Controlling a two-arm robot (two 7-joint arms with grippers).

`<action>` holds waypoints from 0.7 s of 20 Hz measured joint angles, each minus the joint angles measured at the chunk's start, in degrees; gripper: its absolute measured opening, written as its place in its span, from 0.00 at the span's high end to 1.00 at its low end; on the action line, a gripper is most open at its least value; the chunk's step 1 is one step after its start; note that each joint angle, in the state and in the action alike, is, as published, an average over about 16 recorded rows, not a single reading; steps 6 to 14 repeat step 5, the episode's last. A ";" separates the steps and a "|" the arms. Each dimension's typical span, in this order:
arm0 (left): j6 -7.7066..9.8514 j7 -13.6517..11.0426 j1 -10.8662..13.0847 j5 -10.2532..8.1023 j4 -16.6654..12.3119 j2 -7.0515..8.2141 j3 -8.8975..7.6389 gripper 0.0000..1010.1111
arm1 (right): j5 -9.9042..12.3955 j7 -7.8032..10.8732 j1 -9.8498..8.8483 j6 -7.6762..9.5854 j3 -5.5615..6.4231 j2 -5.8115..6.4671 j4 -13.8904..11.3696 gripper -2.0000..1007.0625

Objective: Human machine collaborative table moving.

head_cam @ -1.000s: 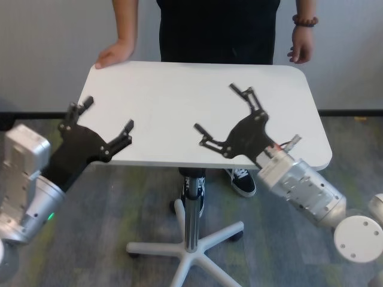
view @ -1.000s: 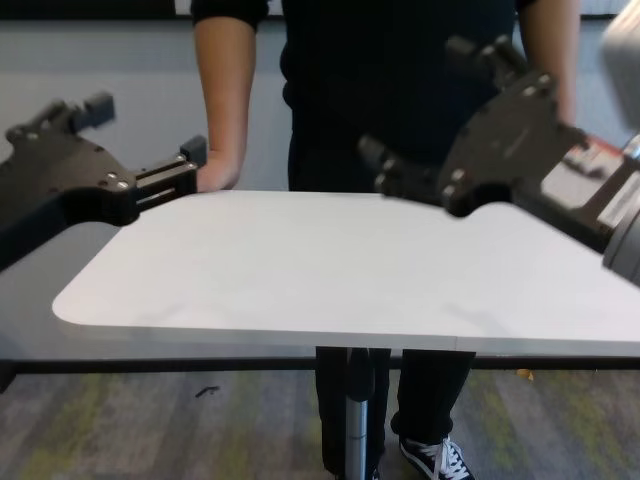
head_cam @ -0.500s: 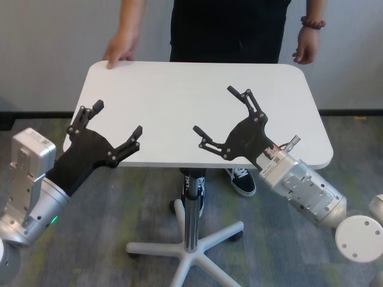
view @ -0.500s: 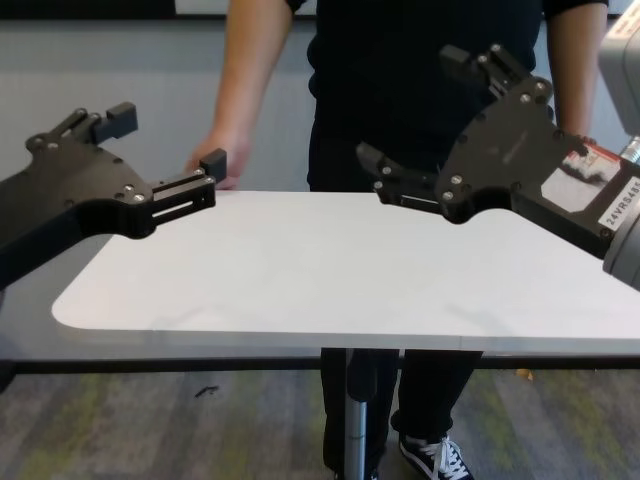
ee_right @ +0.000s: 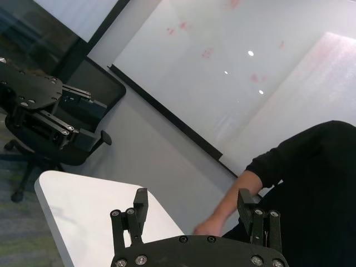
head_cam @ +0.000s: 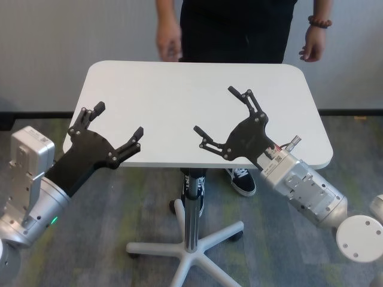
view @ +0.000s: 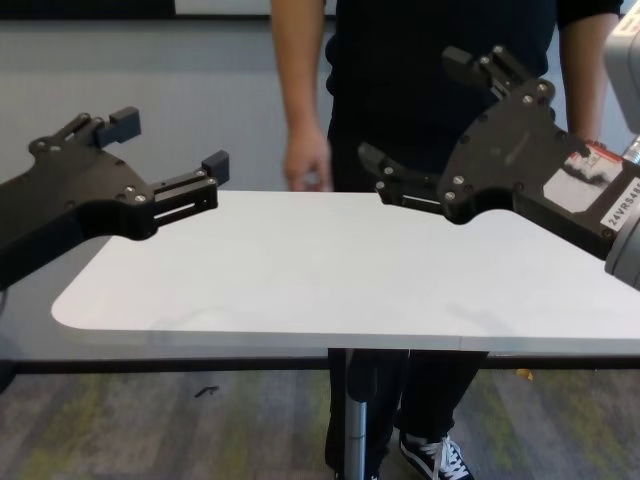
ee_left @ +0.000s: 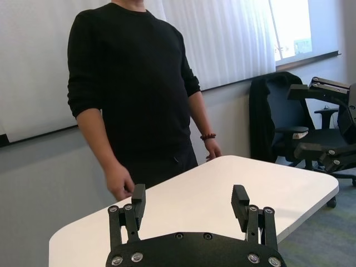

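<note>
The white table [head_cam: 179, 89] stands in front of me on a metal pole leg [head_cam: 190, 203]; it also shows in the chest view [view: 330, 265]. The human [head_cam: 239, 27] in black stands at its far edge, both hands hanging off the tabletop, a beaded bracelet [head_cam: 319, 23] on one wrist. My left gripper [head_cam: 118, 119] is open and empty, hovering over the near left edge [view: 170, 138]. My right gripper [head_cam: 215, 110] is open and empty, hovering above the near middle of the tabletop [view: 412, 104]. Neither gripper touches the table.
A white five-star base [head_cam: 191, 248] sits on the grey carpet under the table. The human's sneakers [head_cam: 242, 179] are beside the pole. A black office chair [ee_left: 278, 122] stands off to the side. A grey wall runs behind the human.
The human has lifted the hand off the table's far left corner and shifted right. My left gripper has moved slightly inward over the table edge. The right gripper has barely moved.
</note>
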 joint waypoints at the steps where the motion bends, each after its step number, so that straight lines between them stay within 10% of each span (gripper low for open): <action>1: 0.07 -0.03 0.01 -0.07 -0.02 0.01 0.00 0.01 | 0.04 0.02 0.00 0.01 0.00 0.00 0.00 0.00; 14: 0.31 -0.15 0.04 -0.32 -0.11 0.05 0.02 0.01 | 0.16 0.07 -0.01 0.03 0.01 0.02 0.00 0.00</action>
